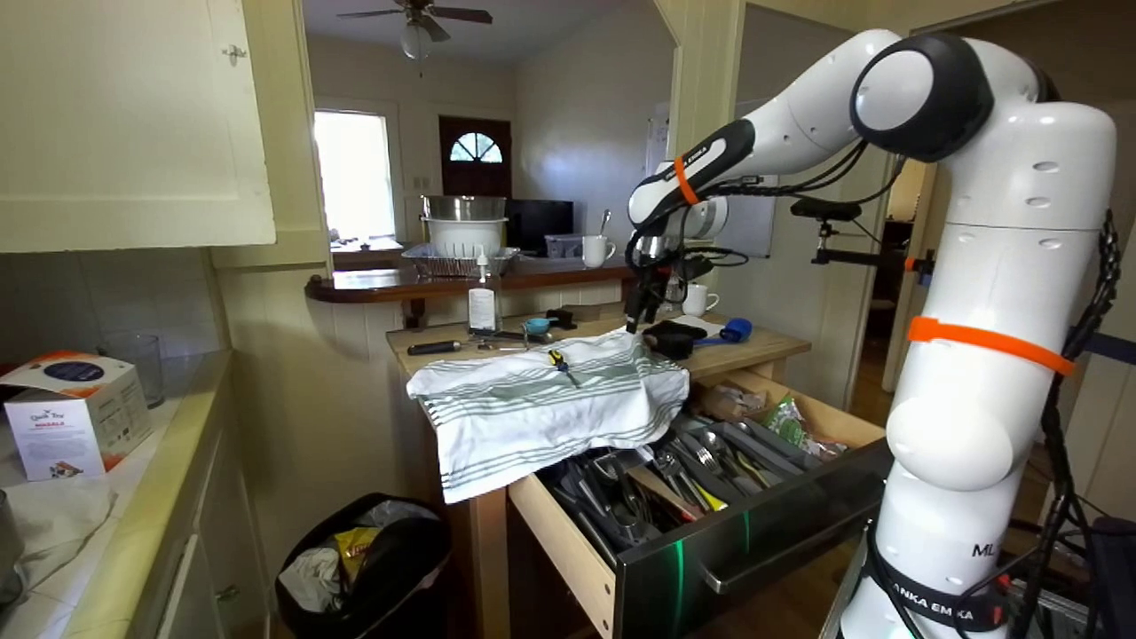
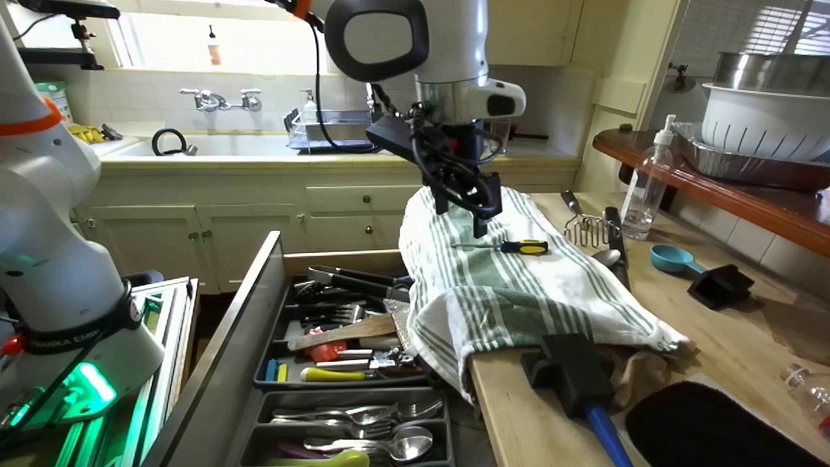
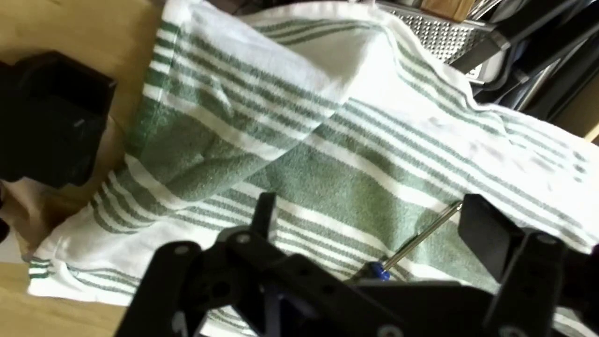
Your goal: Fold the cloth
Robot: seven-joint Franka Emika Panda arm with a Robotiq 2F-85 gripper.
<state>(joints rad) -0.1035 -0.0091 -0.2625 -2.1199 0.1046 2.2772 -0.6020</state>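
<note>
The white cloth with green-grey stripes, seen in both exterior views [image 1: 524, 422] [image 2: 570, 279], lies rumpled on the wooden counter. Its front part hangs over the counter edge and over part of the open drawer. In the wrist view the cloth [image 3: 327, 182] shows a diagonal fold across its striped band. A screwdriver with a yellow and black handle [image 2: 525, 247] lies on the cloth; its shaft shows in the wrist view [image 3: 421, 238]. My gripper [image 2: 462, 217] is above the cloth, near the screwdriver. In the wrist view its fingers [image 3: 367, 203] stand wide apart with nothing held between them.
The open drawer [image 1: 763, 546] holds trays of cutlery and utensils below the cloth. A black tool with a blue handle [image 2: 570, 373] sits beside the cloth. A masher [image 2: 587, 228], a blue cup [image 2: 672, 258] and a soap bottle [image 2: 645, 194] stand or lie toward the wooden ledge.
</note>
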